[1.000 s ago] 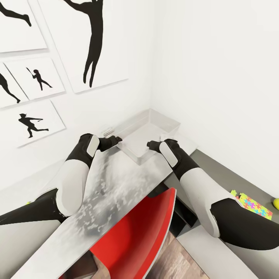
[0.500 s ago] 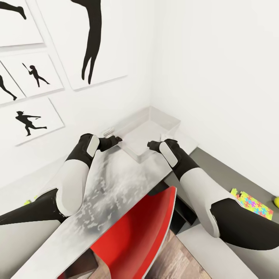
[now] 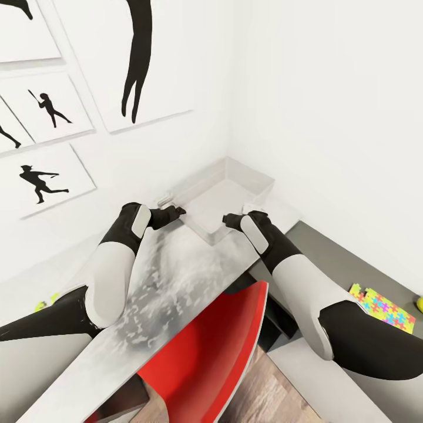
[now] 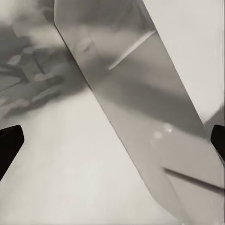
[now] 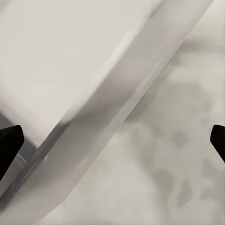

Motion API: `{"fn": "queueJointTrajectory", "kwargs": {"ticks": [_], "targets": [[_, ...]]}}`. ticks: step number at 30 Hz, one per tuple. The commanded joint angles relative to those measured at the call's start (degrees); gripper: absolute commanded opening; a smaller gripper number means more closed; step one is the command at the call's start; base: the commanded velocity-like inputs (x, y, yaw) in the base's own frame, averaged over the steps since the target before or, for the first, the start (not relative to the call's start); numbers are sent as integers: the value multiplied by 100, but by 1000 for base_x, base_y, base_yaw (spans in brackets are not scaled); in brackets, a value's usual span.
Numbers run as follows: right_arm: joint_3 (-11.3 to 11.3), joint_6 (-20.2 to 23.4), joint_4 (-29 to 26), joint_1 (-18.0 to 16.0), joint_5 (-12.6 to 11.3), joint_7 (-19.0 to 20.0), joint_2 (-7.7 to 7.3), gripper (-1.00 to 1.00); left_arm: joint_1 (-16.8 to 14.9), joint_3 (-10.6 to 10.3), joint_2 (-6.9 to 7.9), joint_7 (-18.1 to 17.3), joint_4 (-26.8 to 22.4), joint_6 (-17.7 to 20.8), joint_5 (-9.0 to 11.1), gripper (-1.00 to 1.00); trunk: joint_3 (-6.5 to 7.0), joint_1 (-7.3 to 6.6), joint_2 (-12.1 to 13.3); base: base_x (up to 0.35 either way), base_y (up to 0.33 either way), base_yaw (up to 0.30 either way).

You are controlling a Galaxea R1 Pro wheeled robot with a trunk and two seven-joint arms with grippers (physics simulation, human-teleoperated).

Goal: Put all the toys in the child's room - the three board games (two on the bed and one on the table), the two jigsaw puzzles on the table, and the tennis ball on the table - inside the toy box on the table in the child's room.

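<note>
The toy box (image 3: pixel 258 183), a shallow light grey tray, sits in the wall corner on the table's (image 3: pixel 176 276) pale top; its visible inside is bare. My left gripper (image 3: pixel 176 210) hovers at the tray's near-left corner and my right gripper (image 3: pixel 228 220) at its near-right side. Both are open, with dark fingertips (image 4: pixel 9 143) (image 5: pixel 9 143) spread wide over the tray wall (image 4: pixel 140 117) (image 5: pixel 108 117) and holding nothing. One jigsaw puzzle (image 3: pixel 383 308) lies on the lower dark grey section at the right. The tennis ball (image 3: pixel 419 303) peeks in at the frame edge beside it.
A red chair (image 3: pixel 205 358) stands tucked against the desk's front, between my arms. Black silhouette pictures (image 3: pixel 47 176) hang on the left wall, and white walls close in behind the tray. A small yellow-green object (image 3: pixel 42 305) shows past my left elbow.
The whole head view has shifted a little, with the wall pictures sliding up and left, so the camera moved. Both grippers keep their places beside the tray.
</note>
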Motion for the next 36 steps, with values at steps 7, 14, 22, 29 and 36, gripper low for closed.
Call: {"fn": "queueJointTrajectory", "kwargs": {"ticks": [7,14,22,29,36], "targets": [[43,23,-3,-3,-31,-58,0,100,-5,34,-6,-324,-9,34,18,100,-9,2,-6,0,0,0],[56,23,-3,-3,-31,-58,0,100,-7,34,-6,-379,-9,34,21,100,-9,2,-6,0,0,0],[86,23,-3,-3,-31,-58,0,100,-5,34,-6,-398,0,26,22,100,-25,2,-6,0,0,0],[94,23,-3,-3,-31,-58,0,100,-6,34,-6,-407,0,25,24,100,-75,2,-6,0,0,0],[106,23,-9,-3,-31,-58,0,100,-5,34,-6,-407,0,28,24,100,-133,2,-6,0,0,0]]}}
